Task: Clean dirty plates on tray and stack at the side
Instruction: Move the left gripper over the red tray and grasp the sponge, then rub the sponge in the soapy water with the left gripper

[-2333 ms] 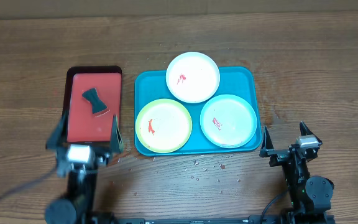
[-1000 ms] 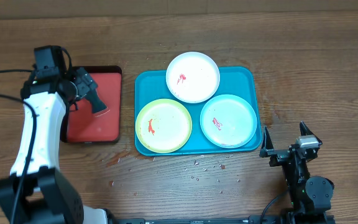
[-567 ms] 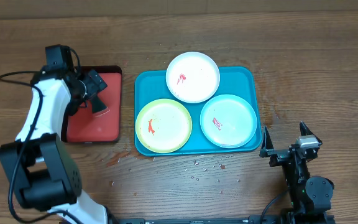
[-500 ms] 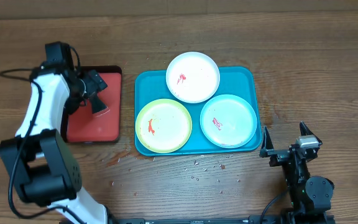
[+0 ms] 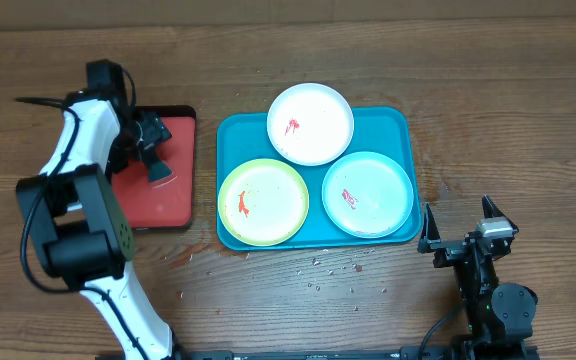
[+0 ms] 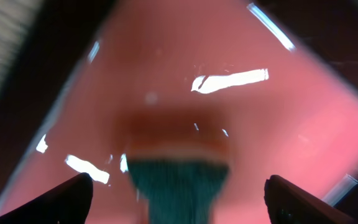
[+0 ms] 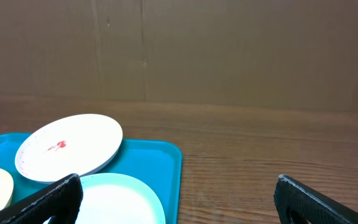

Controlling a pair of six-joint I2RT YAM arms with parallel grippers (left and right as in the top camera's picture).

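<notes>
Left gripper [image 6: 180, 200]: fingers spread wide, gripping nothing, low over dark teal sponge [image 5: 157, 169] at red tray's [image 5: 153, 205] far end. Right gripper [image 5: 458, 225]: fingers spread, empty, by table's [image 5: 508, 100] near edge. Blue tray [image 5: 393, 120] mid-table: white plate [image 5: 310, 123] over far rim, lime plate [image 5: 263, 202] near-left corner, mint plate [image 5: 367, 194] near-right. Free wood beyond and right.

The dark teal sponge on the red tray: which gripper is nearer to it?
Left. The left gripper is directly over the sponge; the right gripper is far away, past the blue tray.
</notes>
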